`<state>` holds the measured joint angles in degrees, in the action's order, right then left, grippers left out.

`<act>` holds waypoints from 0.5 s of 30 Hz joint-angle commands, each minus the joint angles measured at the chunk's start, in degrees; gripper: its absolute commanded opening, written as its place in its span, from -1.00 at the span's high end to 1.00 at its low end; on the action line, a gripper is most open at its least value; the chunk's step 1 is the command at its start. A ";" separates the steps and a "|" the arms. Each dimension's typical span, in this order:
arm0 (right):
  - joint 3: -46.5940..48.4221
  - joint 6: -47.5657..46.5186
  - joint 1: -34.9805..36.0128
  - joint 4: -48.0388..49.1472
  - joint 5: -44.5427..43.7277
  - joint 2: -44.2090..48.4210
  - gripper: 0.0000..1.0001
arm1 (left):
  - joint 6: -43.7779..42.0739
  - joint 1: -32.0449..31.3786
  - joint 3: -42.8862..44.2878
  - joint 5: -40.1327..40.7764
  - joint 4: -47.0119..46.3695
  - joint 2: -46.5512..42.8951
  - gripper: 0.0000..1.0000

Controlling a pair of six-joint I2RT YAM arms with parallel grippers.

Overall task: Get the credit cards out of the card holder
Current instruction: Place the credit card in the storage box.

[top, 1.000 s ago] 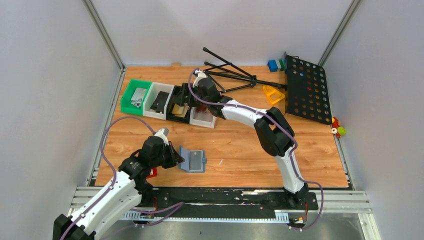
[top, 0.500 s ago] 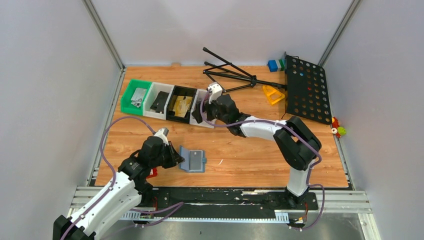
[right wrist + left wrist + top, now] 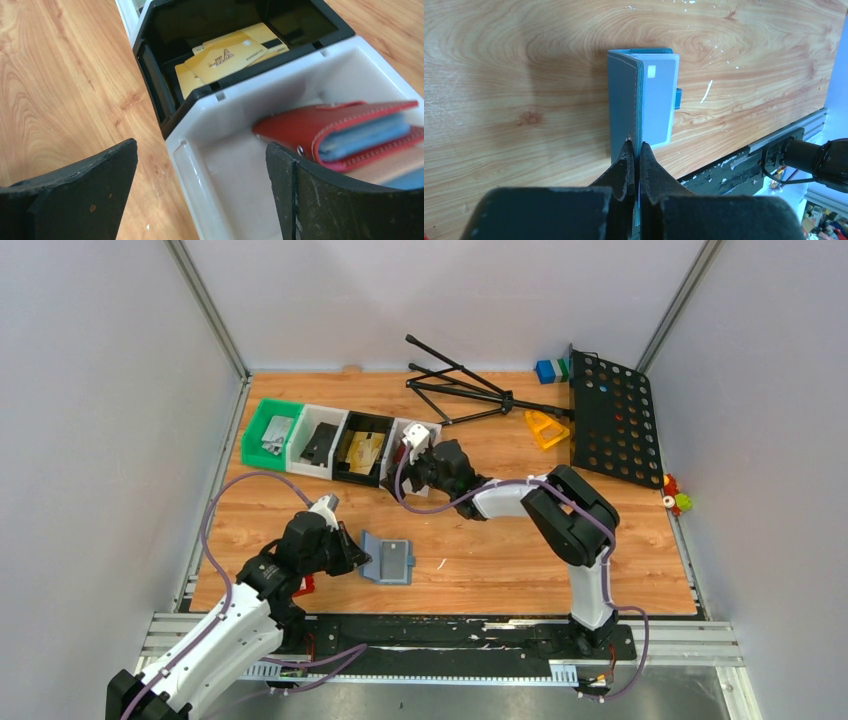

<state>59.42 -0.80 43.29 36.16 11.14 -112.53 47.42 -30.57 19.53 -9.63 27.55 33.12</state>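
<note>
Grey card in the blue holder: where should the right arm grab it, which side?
Probably the grey card's free long edge, coming from the table's near-edge side. The left gripper pinches the card holder's cover raised along the opposite edge, blocking that side; the card lies flat and exposed. The right gripper is open, over the white bin.

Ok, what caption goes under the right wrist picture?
Open right gripper over white bin with red wallet; gold cards in black bin.

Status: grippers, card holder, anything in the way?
Left gripper shut on edge of slate-blue soft bifold card holder. Right gripper open over white plastic bin holding dark red wallet. One flat grey card in holder, gold cards in black bin. Nothing blocking.
</note>
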 commanded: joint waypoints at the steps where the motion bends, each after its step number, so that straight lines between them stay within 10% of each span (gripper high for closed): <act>1: 3.54 0.47 -0.96 -3.84 3.99 -5.00 -1.00 | -1.05 0.25 1.88 -0.84 -2.55 0.58 1.00; 7: 3.21 1.22 -0.08 -6.96 -2.50 -4.39 -1.00 | -1.43 0.25 2.10 -0.84 -2.28 0.50 1.00; 11: -12.12 -6.10 4.18 15.03 -8.38 2.33 -1.00 | -1.37 0.25 2.18 -1.12 -2.45 0.63 1.00; 15: -17.53 -3.83 5.42 17.00 -7.88 8.34 -1.00 | -1.18 0.22 2.27 -2.07 -3.03 0.44 1.00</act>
<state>47.07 -5.45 47.31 49.32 5.72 -108.64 47.13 -30.57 19.53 -10.33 27.33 33.91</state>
